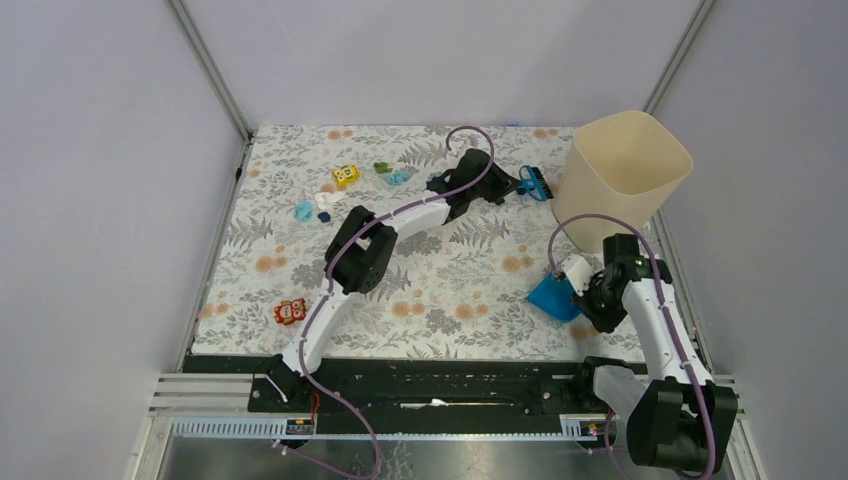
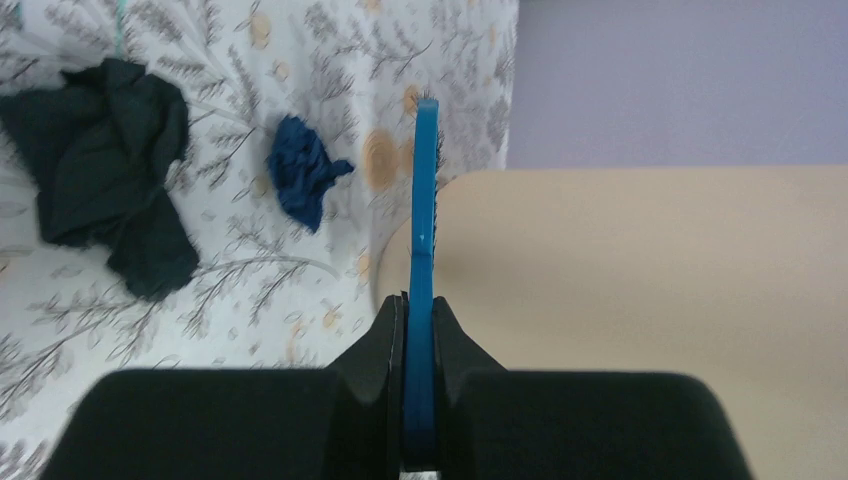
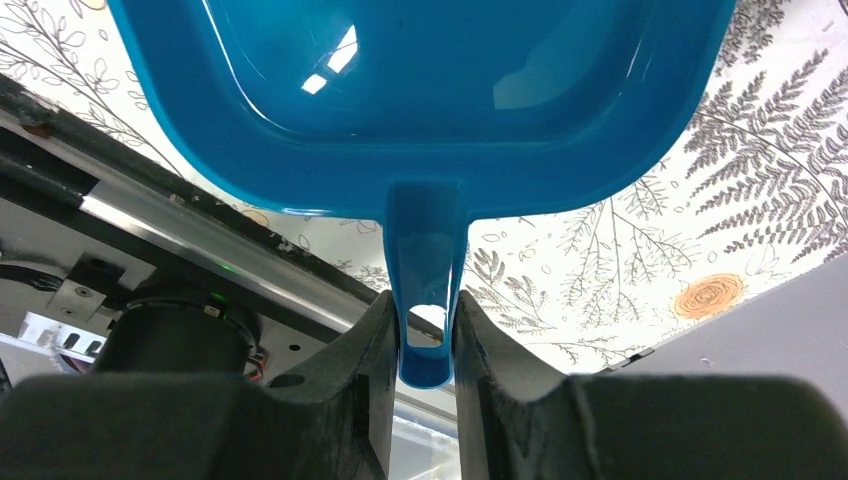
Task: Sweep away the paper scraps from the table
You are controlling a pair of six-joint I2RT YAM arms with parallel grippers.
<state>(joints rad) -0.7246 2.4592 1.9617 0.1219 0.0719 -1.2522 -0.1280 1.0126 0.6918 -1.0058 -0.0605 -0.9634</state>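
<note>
1. Paper scraps [image 1: 305, 210] lie at the far left of the table [image 1: 450, 290], near the yellow cube [image 1: 346, 176]. None are in the dustpan [image 1: 553, 297] yet.
2. The left gripper [image 1: 505, 187] is squeezed tight on the blue brush [image 1: 535, 183], at the far side, just beside the bin [image 1: 620, 165]. The right gripper [image 1: 585, 290] is squeezed tight on the dustpan's handle, near the right edge.
3. What could go wrong: the dustpan is well apart from those scraps, so I think a sweep now would have nothing to catch them. A hard push could flick light scraps off the table, or bump the yellow cube. The brush could also knock the bin, because it is so close.
4. The left wrist view shows a black scrap [image 2: 100, 170] and a navy scrap [image 2: 300, 175] lying near the brush. I cannot find these in the top view. The right wrist view shows the inside of the dustpan is clean. Only the top view shows the red robot toy [image 1: 290, 311] and how far apart everything is.
</note>
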